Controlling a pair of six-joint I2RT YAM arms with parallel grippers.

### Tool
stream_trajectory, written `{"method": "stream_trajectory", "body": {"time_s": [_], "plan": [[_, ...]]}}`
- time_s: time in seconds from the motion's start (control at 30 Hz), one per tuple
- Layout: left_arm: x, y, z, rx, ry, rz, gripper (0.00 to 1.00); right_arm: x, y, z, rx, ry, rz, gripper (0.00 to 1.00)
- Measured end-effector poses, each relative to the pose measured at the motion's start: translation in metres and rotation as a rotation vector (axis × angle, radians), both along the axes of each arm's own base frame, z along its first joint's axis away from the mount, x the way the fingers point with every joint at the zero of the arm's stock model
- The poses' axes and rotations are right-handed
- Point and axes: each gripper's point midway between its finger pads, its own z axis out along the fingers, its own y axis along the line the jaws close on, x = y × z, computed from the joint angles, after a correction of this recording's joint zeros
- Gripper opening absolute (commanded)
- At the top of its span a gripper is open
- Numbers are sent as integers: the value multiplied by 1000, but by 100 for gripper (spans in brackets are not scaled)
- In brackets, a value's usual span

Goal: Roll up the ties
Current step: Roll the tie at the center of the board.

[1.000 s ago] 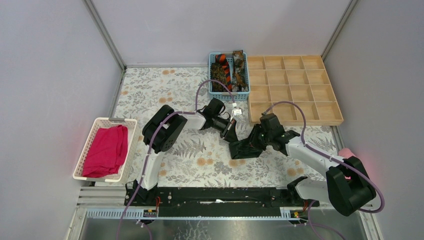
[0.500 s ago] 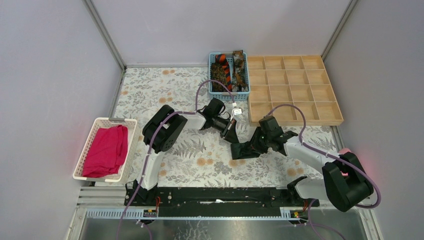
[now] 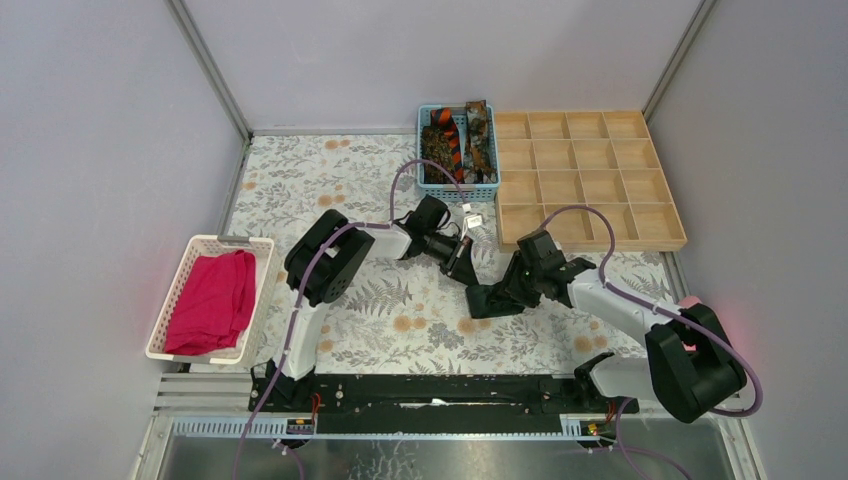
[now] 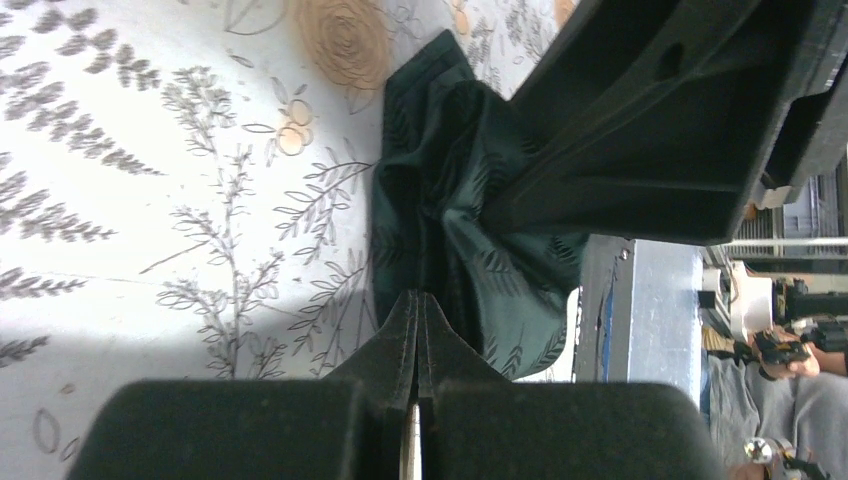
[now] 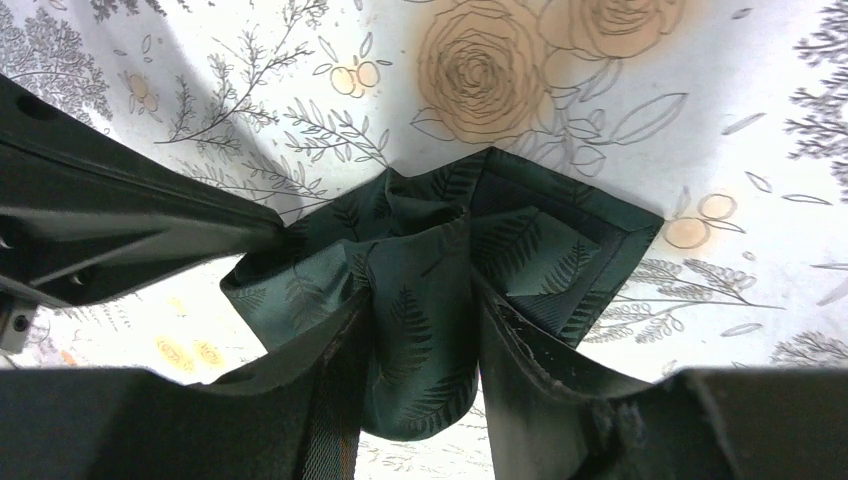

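1. The dark green tie [image 5: 540, 240] lay bunched on the flowered tablecloth [image 3: 330, 170], a little right of the centre in the top view, between the two grippers.
2. The left gripper [image 4: 415, 300] had its jaws clenched together, the tips at the edge of the tie. If any fabric was pinched, I could not tell.
3. The right gripper [image 5: 422, 295] had its jaws apart, and a fold of the tie between them touched both fingers. I could not tell if they pressed it.
4. The other ties [image 3: 457, 145] lay in the blue basket [image 3: 457, 192] at the upper middle.
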Motion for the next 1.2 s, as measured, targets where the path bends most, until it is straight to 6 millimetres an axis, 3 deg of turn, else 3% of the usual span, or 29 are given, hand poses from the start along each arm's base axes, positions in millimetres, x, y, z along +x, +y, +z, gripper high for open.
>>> {"method": "stream_trajectory", "body": {"time_s": [0.23, 0.4, 0.5, 0.7, 0.77, 1.03, 1.2], "plan": [[18, 2, 0, 28, -23, 77, 0, -2, -12, 1, -51, -7, -19, 47], [25, 2, 0, 57, -29, 126, 0, -1, -17, 3, -77, -14, -24, 36], [28, 4, 17, 56, -56, 164, 0, 0, -16, 3, -77, -17, -23, 32], [22, 4, 84, -37, -185, 200, 0, 1, -16, 1, -79, -15, -21, 31], [17, -3, 95, -65, -211, 184, 0, 2, -15, 1, -80, -14, -21, 32], [-37, -36, 65, -22, -164, 53, 0, 3, -16, 2, -85, -17, -19, 31], [-49, -39, 51, 21, -152, 34, 0, 5, -17, 2, -94, -23, -24, 31]]}}
